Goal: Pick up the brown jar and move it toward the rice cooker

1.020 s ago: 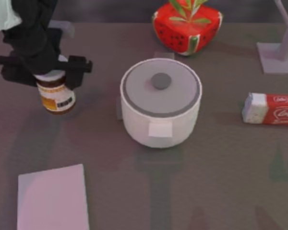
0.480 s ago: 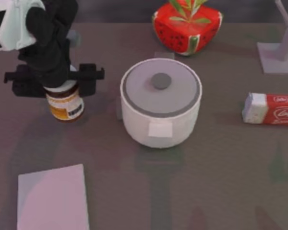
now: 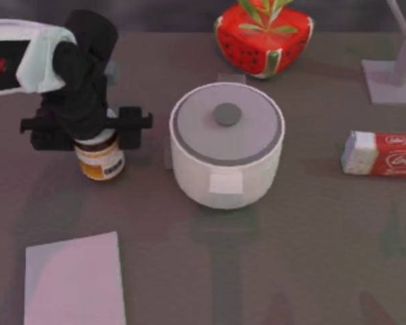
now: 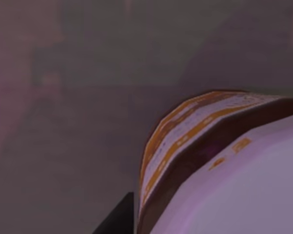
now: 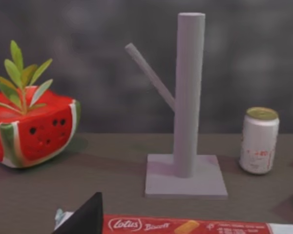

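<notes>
- The left pincer [image 3: 88,128] is over the left part of the counter [image 3: 311,244], closed on the brown jar [image 3: 100,157] from above, one black finger on each side of the lid.
- The jar hangs upright under the pincer, its yellow-orange label facing the near side; whether its base touches the counter cannot be told.
- In the left wrist view the jar [image 4: 195,131] fills the lower right of the frame from close up, with its white lid and the orange stripes of the label showing over blurred counter.
- The jar is just left of the rice cooker [image 3: 227,145], with a narrow strip of bare counter between them.
- The rice cooker stands at the middle of the counter, grey lid on, dark knob at its centre, pale square panel facing the near side.
- Behind the cooker, at the far edge, sits a red watermelon-patterned planter [image 3: 262,37] with green leaves.
- A red and white Lotus biscuit pack [image 3: 381,154] lies at the right edge.
- A pale mug-tree stand [image 3: 392,74] is at the far right corner; the right wrist view shows a white can [image 5: 259,140] beside the stand.
- A pale flat rectangular pad [image 3: 74,281] lies at the near left.
- Of the right pincer only a dark fingertip [image 5: 85,217] shows in its own wrist view, so I cannot tell its state.
</notes>
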Motion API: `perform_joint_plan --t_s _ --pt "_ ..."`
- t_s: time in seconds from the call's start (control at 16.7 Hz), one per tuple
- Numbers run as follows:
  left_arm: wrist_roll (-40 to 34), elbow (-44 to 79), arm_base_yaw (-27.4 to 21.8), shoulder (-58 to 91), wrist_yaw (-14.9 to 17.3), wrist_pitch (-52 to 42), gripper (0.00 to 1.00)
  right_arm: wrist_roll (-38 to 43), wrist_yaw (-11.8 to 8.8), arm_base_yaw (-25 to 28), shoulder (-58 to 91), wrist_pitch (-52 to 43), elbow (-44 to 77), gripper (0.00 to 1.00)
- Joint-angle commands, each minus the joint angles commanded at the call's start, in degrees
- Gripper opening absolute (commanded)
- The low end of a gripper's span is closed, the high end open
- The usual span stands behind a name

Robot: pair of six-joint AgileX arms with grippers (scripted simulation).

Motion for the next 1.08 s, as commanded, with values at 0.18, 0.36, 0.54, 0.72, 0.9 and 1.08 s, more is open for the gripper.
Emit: perform_joint_plan --t_s 0.18,0.36,0.54,0.72,0.9,1.08 --pt "0.0 -0.2 0.0 0.5 0.0 0.6 0.00 0.0 0.0 0.0 0.0 0.0 0.0 1.00" --pt "0.0 -0.2 0.0 0.5 0.0 0.6 0.15 0.0 0.0 0.0 0.0 0.0 0.0 1.00" --pt "0.0 -0.2 0.0 0.5 0.0 0.6 0.38 0.0 0.0 0.0 0.0 0.0 0.0 1.00" --pt "0.0 -0.2 0.0 0.5 0.0 0.6 0.60 0.0 0.0 0.0 0.0 0.0 0.0 1.00" --pt "0.0 -0.2 0.0 0.5 0.0 0.6 0.83 0.0 0.0 0.0 0.0 0.0 0.0 1.00" --pt "0.0 -0.2 0.0 0.5 0.0 0.6 1.00 0.0 0.0 0.0 0.0 0.0 0.0 1.00"
